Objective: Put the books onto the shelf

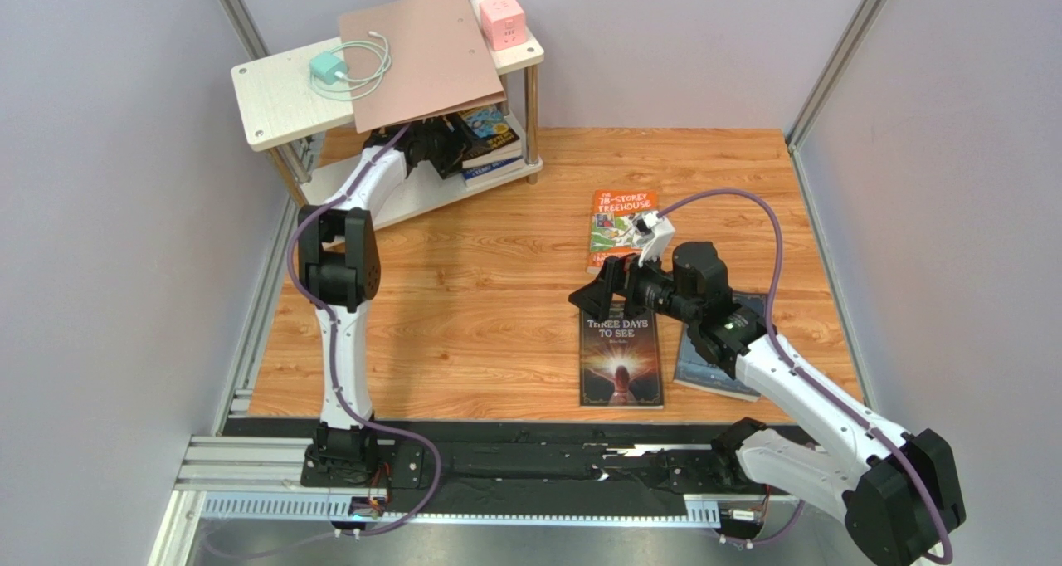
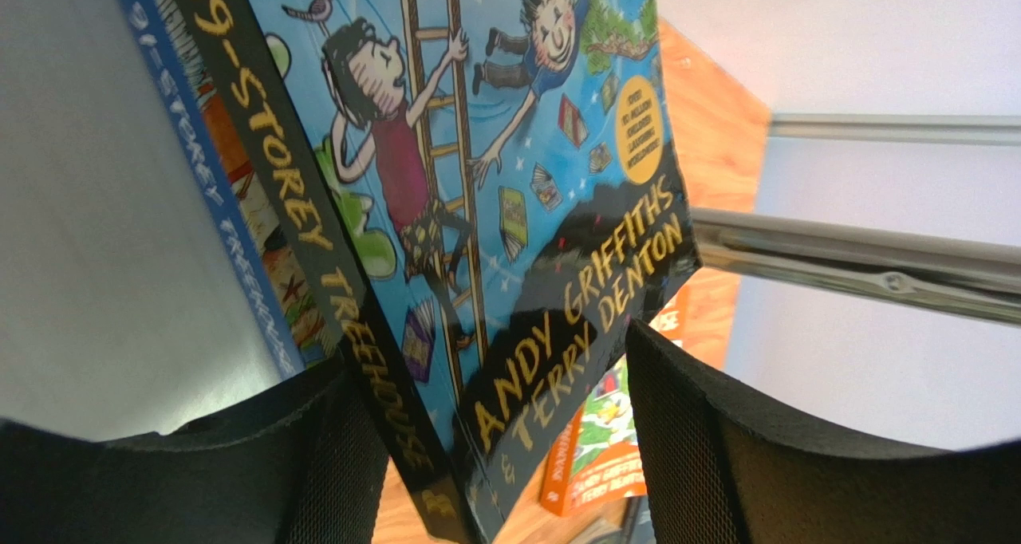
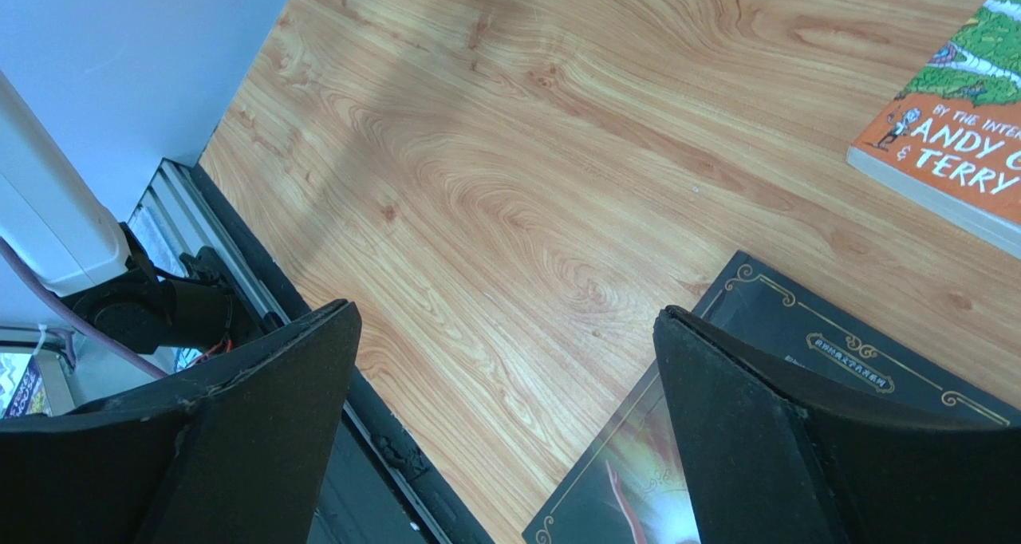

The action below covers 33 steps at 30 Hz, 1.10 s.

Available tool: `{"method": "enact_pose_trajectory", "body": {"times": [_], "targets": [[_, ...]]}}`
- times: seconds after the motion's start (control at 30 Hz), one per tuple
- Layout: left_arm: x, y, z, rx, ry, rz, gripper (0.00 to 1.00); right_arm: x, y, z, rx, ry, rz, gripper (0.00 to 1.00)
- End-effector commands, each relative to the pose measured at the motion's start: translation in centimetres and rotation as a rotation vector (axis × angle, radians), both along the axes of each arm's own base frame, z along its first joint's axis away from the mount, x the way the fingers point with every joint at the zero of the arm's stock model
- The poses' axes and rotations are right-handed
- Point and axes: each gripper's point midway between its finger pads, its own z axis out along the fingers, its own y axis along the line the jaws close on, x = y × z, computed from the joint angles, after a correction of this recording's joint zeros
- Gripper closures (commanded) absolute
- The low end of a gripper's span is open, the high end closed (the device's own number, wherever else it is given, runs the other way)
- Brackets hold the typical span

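1. Left pincer [image 2: 489, 353] is in under the top board of the shelf [image 1: 281, 93], at the lower tier.
2. Its jaws are well apart, straddling the corner of the top blue Treehouse book [image 2: 479, 149]. There is a visible gap between the right finger [image 2: 695, 448] and the cover. The left finger [image 2: 318, 460] is just beside the spine, and I cannot tell if it touches. No grip on the book.
3. A second blue Treehouse book [image 2: 210, 173] sits against that one. The overhead view shows both stacked at the right end of the lower tier.
4. Right pincer [image 3: 506, 319] hangs above the wood surface [image 1: 474, 305], jaws spread wide and holding nothing.
5. It is over the top left corner of the dark "Three Days to See" [image 1: 621, 357], which lies flat on the surface.
6. Orange Treehouse book [image 1: 620, 224] lies flat on the surface, just beyond the right pincer.
7. Grey-blue book [image 1: 713, 364] lies right of the dark one, partly hidden by the right arm.
8. On the shelf top: a pinkish-brown board [image 1: 424, 56] overhanging the front edge, a pink cube [image 1: 502, 21], and a teal charger [image 1: 330, 71] with a white cable.
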Motion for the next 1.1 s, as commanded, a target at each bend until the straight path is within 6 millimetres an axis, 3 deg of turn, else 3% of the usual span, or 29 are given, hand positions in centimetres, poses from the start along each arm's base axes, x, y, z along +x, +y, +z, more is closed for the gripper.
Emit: {"method": "enact_pose_trajectory", "body": {"times": [0.0,0.3,0.33,0.47,0.53,0.6,0.63,0.8,1.0,1.07], "targets": [[-2.3,1.0,0.5,0.139,0.069,-0.018,0.28,-0.2,0.3,0.8,0.029,-0.035,0.014,0.00],[-5.0,3.4,-0.8,0.288,0.176,0.041,0.28,-0.4,0.2,0.3,0.031,-0.021,0.007,0.00],[-5.7,3.7,-1.7,0.306,0.199,0.043,0.28,-0.2,0.0,0.2,0.023,-0.019,-0.009,0.00],[-7.7,4.1,-0.9,0.344,0.162,0.068,0.28,0.3,-0.6,-0.4,-0.008,0.000,-0.057,0.00],[-9.8,4.4,-0.8,0.354,0.158,0.082,0.28,0.9,-1.6,-1.3,-0.053,0.031,-0.120,0.00],[-10.5,4.3,-0.3,0.361,0.120,0.093,0.28,1.3,-2.3,-2.1,-0.091,0.061,-0.167,0.00],[-11.9,4.0,-0.3,0.370,0.114,0.078,0.28,1.6,-2.6,-2.4,-0.099,0.069,-0.194,0.00],[-14.8,3.5,-1.3,0.413,0.117,0.050,0.28,1.9,-2.9,-3.8,-0.116,0.128,-0.233,0.00],[-17.2,0.6,-2.3,0.443,0.106,-0.041,0.32,2.1,-4.3,-4.5,-0.152,0.147,-0.303,0.00],[-18.3,-1.6,-3.1,0.421,0.107,-0.100,0.38,2.3,-5.0,-4.7,-0.169,0.161,-0.344,0.00]]}}
